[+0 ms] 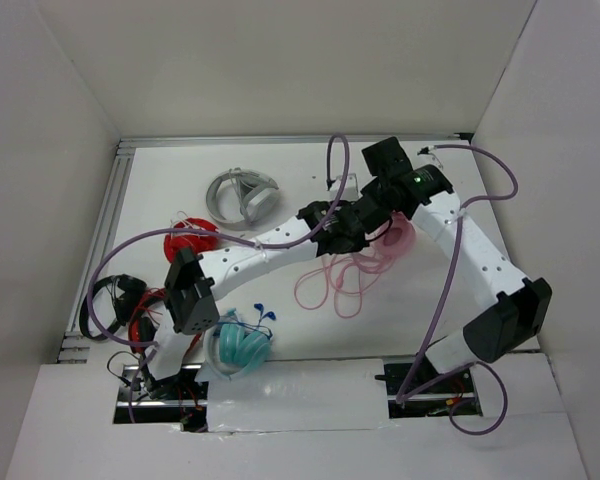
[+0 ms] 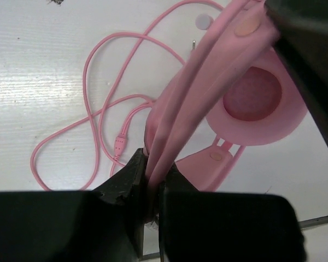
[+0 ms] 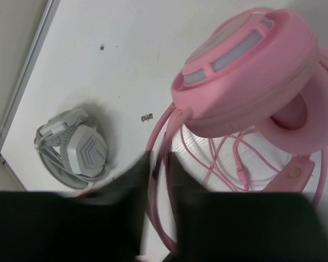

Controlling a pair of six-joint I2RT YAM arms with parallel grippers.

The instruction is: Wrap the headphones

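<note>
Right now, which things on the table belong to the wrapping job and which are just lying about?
Job: pink headphones; their cable; left gripper, shut on the headband; right gripper.
Lying about: grey headphones; teal headphones; black headphones; red thing, unclear.

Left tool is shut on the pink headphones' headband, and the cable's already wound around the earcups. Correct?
Not quite. The left tool is shut on the headband of the pink headphones, but the cable is not wound around the earcups. The left wrist view shows it lying in loose loops on the table.
</note>
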